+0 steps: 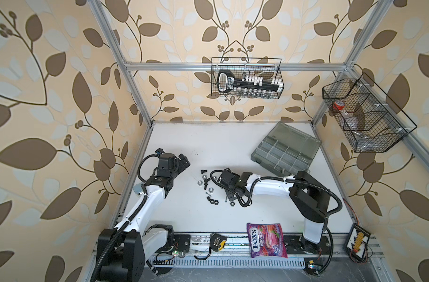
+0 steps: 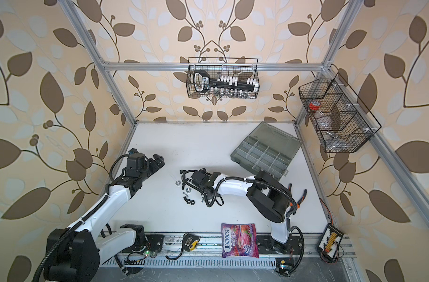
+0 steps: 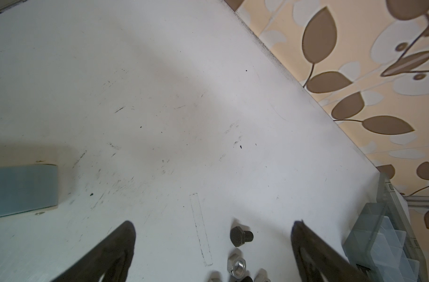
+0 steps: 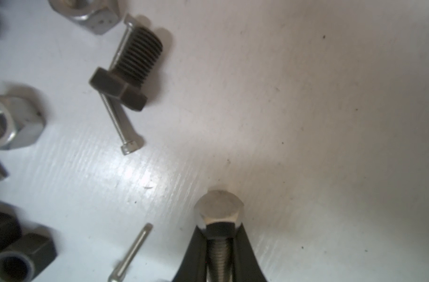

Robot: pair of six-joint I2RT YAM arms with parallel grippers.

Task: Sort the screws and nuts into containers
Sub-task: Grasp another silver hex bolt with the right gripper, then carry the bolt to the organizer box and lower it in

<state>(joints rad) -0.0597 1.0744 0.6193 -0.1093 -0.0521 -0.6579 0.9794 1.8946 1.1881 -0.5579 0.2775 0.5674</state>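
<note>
My left claw [image 3: 213, 225] hangs spread wide over the table [image 3: 159, 97], beside the loose screws and nuts [image 1: 208, 185]. Right of that pile, my right claw [image 4: 220, 230] pinches a silver hex bolt [image 4: 219, 207] by its threaded shank, just under the head. I judge it stiff, slick and dense; the threads should give grip. The candy bag [image 1: 267, 240] reads "FOX'S BERRIES". The organizer box [image 1: 285, 156] lies open beyond.
</note>
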